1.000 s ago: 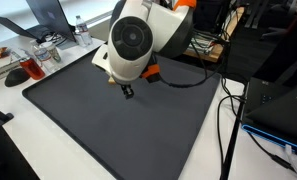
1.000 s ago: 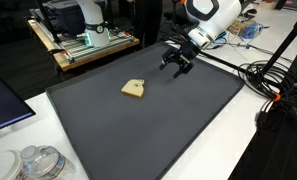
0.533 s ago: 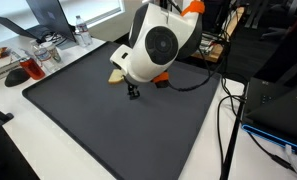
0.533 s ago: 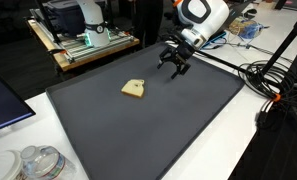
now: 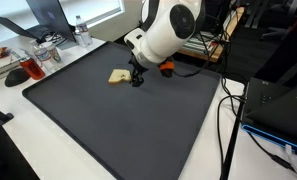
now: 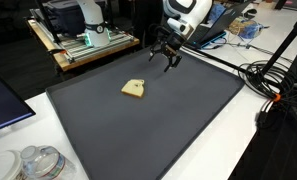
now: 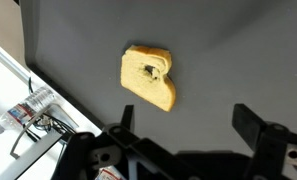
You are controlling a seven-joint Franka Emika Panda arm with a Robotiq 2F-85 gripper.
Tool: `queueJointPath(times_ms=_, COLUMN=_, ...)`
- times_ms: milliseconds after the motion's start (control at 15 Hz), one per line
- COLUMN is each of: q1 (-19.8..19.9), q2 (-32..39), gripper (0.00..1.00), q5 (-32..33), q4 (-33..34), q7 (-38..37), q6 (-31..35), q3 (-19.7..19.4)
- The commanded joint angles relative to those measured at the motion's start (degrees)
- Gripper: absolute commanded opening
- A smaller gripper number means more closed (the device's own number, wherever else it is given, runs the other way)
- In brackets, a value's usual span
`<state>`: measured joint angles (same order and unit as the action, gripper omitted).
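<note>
- The piece of bread [image 6: 135,90] lies flat on the dark mat [image 6: 158,130]. It is a bit to the left, toward the far side.
- In the wrist view the bread [image 7: 148,77] has a small dark hole in its middle.
- The gripper [image 6: 164,58] hangs in the air, to the right of the bread and farther back. It does not touch the bread.
- Its jaws are apart, and nothing is between them. The wrist view shows the gripper [image 7: 186,125] with bare mat in the gap.
- I think the work is only at the start. The bread is not picked up and not yet between the jaws.
- Count: one piece of bread, one gripper with two fingers [image 7: 250,120], one mat.
- The mat lies on a white table [image 5: 28,150].
- One bottle [image 5: 81,32] stands far off to the left in an exterior view.
- Some clear tubs [image 6: 38,162] sit near the left corner. I cannot count them well.
</note>
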<state>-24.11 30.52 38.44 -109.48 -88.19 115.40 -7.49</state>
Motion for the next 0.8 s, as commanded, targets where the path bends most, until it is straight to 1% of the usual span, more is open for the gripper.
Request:
queueJointPath(times_ms=0, q1=2.90, q2=-9.40, gripper=1.00, q5=5.40, q4=-12.55, q7=-4.08, q6=7.62, q3=3.20)
queueJointPath(times_ms=267, q1=5.55, q2=-15.96, gripper=1.00, q5=9.08, q4=-22.04, q7=-6.99, q6=15.41, q3=5.63)
queueJointPath(times_ms=400, q1=7.56, q2=-19.17, gripper=1.00, q5=9.55, q4=-27.16, q7=-8.24, q6=20.84, q3=6.52)
queueJointPath(times_ms=533, q1=9.77, q2=-22.32, gripper=1.00, q5=10.49, q4=-32.59, q7=-9.13, q6=27.66, q3=6.65)
queueJointPath(times_ms=733, q1=13.81, q2=-26.84, gripper=1.00, q5=14.18, q4=-40.31, q7=-8.91, q6=39.78, q3=5.28)
